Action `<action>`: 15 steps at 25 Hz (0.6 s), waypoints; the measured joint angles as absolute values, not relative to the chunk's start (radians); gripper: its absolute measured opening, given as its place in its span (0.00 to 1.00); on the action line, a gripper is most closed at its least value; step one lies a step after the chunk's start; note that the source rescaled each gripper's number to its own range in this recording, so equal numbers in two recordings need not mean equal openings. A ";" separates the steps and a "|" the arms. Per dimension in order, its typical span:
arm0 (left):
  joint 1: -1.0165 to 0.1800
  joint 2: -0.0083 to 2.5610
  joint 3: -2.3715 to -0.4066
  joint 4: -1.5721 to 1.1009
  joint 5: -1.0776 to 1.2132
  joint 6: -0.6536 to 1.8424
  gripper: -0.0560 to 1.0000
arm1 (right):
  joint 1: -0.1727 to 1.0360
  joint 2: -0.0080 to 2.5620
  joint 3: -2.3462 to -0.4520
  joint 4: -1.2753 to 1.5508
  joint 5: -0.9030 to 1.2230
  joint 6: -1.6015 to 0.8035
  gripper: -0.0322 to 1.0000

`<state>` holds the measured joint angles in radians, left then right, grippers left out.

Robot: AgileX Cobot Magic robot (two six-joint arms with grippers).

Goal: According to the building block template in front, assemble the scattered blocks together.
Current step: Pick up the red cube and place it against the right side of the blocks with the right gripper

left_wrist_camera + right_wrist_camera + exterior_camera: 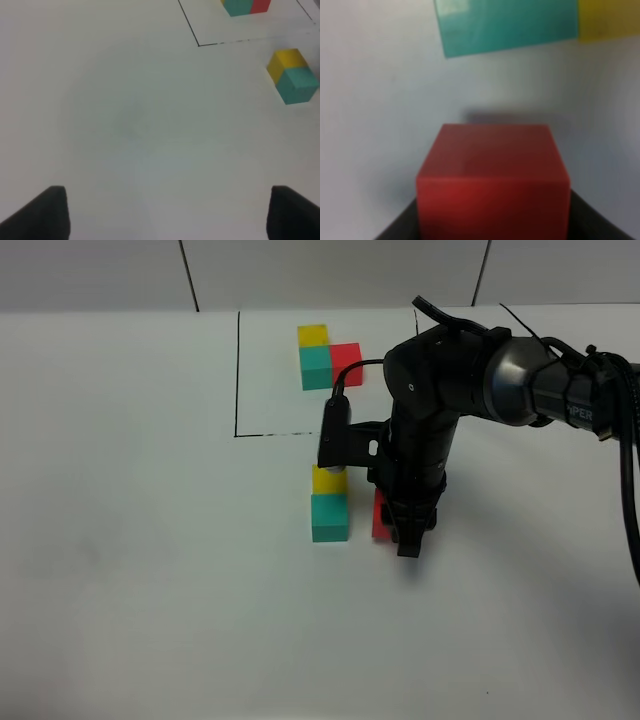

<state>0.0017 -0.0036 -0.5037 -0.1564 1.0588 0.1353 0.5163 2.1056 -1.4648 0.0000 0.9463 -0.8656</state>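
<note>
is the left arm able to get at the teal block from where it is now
Probably yes: bare table lies between the open left gripper and the teal block, though the yellow block touches it on one side.

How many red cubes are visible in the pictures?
2. One red cube sits in the framed template, right of its teal cube. The other red cube is between the right gripper jaws, near the loose teal cube.

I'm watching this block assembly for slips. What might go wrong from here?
1. The right gripper holds the red cube beside the teal cube, with a gap between them; pushing in too hard may shift the yellow cube and teal pair.
2. The arm hides most of the red cube from above, so misalignment may go unnoticed.
</note>
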 joint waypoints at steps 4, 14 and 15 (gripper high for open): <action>0.002 -0.004 -0.504 -0.156 1.059 0.134 0.91 | 0.516 2.142 -1.471 0.000 0.937 -0.870 0.05; 0.002 -0.004 -0.504 -0.156 1.059 0.134 0.91 | 0.521 2.211 -1.546 0.067 0.945 -0.891 0.05; 0.002 -0.004 -0.504 -0.156 1.059 0.134 0.91 | 0.523 2.212 -1.546 0.067 0.946 -0.891 0.05</action>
<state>0.0017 -0.0036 -0.5037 -0.1564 1.0588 0.1341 0.5231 2.2121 -1.5464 0.0666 0.9459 -0.8908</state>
